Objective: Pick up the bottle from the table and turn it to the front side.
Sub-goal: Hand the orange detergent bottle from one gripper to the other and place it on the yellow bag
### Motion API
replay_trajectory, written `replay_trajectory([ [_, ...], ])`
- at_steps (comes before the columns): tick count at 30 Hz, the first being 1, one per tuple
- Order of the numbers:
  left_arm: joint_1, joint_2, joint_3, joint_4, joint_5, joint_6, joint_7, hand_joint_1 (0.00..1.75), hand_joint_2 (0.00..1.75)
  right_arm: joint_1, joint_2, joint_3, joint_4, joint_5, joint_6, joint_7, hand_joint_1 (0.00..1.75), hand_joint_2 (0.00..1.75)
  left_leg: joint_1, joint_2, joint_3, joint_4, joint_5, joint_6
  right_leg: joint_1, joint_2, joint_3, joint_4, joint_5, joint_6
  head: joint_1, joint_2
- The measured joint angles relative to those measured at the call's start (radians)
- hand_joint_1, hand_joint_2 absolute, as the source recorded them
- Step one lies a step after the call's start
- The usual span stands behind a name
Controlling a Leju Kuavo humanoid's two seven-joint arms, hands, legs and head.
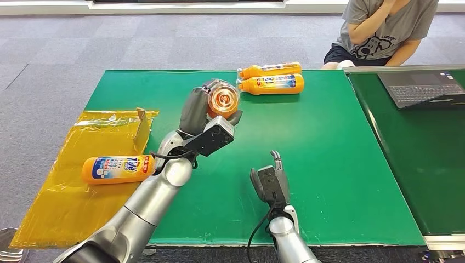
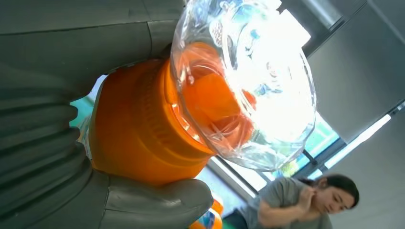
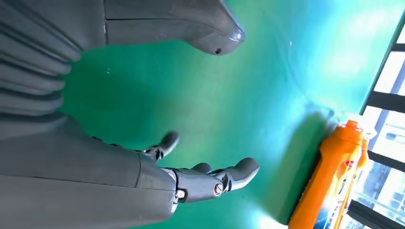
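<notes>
Item 1: orange bottle [image 1: 222, 100], gripped in the left hand [image 1: 205, 112] and raised off the green surface [image 1: 329, 164] toward its far-middle part. Its end faces the head camera. In the left wrist view the thumb and fingers wrap the orange body [image 2: 138, 129] behind a clear plastic dome [image 2: 248, 81].

Item 2: right hand [image 1: 272, 181], holding nothing, fingers apart and lightly curled above the surface near its front edge. Bare green lies all around it, out to the right edge.

Item 3: 2 orange bottles [image 1: 272, 78], lying side by side on the surface near its far edge, just beyond the raised bottle; their caps show in the right wrist view [image 3: 334, 176].

Item 4: labelled orange bottle [image 1: 118, 169], lying on a yellow plastic sheet [image 1: 66, 208] that overlaps the surface's left edge.

Item 5: laptop [image 1: 422, 87], open on a darker adjoining table [image 1: 438, 164] at right.

Item 6: seated person [image 1: 384, 30] past the far right corner.
</notes>
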Motion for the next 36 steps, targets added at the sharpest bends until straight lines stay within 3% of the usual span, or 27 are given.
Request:
replay_trajectory([
  [7,0.013,0.05,0.02,-0.078,-0.114,-0.007,0.025,1.75,1.75,0.026,-0.002,-0.016,0.0,0.008,0.009,0.003,0.0,0.0,0.0,0.0,0.0,0.0,0.0,0.0,0.0,0.0,0.0,0.0,0.0,0.0,0.0,0.0],
  [9,0.014,0.059,0.021,-0.083,-0.178,0.029,0.041,1.75,1.75,0.031,-0.003,-0.022,0.0,0.009,0.01,0.003,0.0,0.0,0.0,0.0,0.0,0.0,0.0,0.0,0.0,0.0,0.0,0.0,0.0,0.0,0.0,0.0],
  [13,0.006,0.074,0.012,-0.079,-0.462,0.162,0.143,1.75,1.75,0.039,-0.005,-0.029,0.0,0.014,0.013,0.003,0.0,0.0,0.0,0.0,0.0,0.0,0.0,0.0,0.0,0.0,-0.001,0.0,0.0,0.0,0.0,0.0],
  [18,-0.02,0.092,-0.028,-0.022,-0.819,0.179,0.321,1.75,1.75,0.042,-0.006,-0.04,0.0,0.022,0.015,0.006,0.0,0.0,0.0,0.0,0.0,0.0,0.0,0.0,0.0,0.001,-0.001,0.0,0.0,0.0,0.0,0.0],
  [22,-0.034,0.096,-0.046,0.022,-0.899,0.177,0.372,1.75,1.75,0.042,-0.006,-0.051,0.0,0.026,0.014,0.006,0.0,0.0,0.0,0.001,0.0,0.0,0.0,0.0,0.0,0.001,-0.001,0.0,0.0,0.0,0.0,0.0],
  [27,-0.055,0.113,-0.062,0.088,-0.963,0.191,0.523,1.75,1.75,0.054,-0.007,-0.071,-0.011,0.038,0.012,0.007,0.0,0.0,0.0,0.001,0.0,0.0,0.0,0.0,0.0,0.001,-0.001,0.0,0.0,0.0,0.0,0.0],
  [36,-0.029,0.232,-0.063,0.093,-0.964,0.207,0.673,1.75,1.75,0.105,-0.009,-0.114,-0.085,0.073,0.019,0.036,0.0,0.0,0.001,0.001,0.0,0.0,0.0,0.0,0.001,0.002,0.0,0.0,0.0,0.0,0.0,0.0],
])
